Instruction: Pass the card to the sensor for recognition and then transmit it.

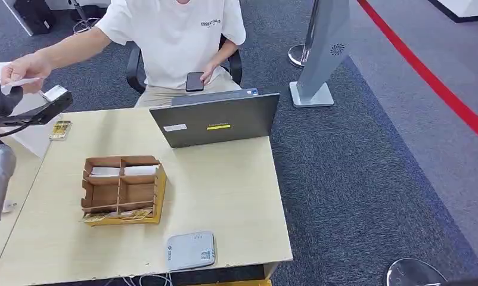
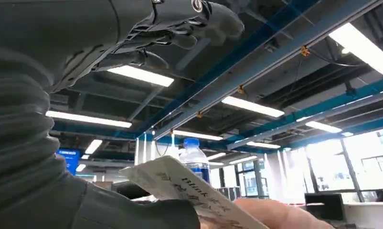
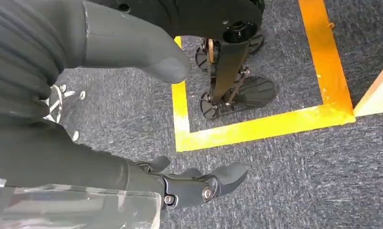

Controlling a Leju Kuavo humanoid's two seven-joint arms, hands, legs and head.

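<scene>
A pale wooden table [image 1: 224, 185] carries a grey laptop [image 1: 216, 119], a cardboard box [image 1: 123, 189] and a white sensor [image 1: 191, 251]. The left hand [image 2: 146, 38] is raised, fingers spread and empty. A person's hand [image 1: 23, 70] holds the card [image 2: 189, 188]. The right hand [image 3: 180, 138] hangs loose over carpet, empty.

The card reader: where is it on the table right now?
In the head view, the card reader lies at the table's near edge, in front of the cardboard box.

Compartment box [image 1: 123, 190] mid-table [image 1: 236, 185], laptop [image 1: 216, 119] behind it, card reader [image 1: 191, 251] at the front edge.
</scene>
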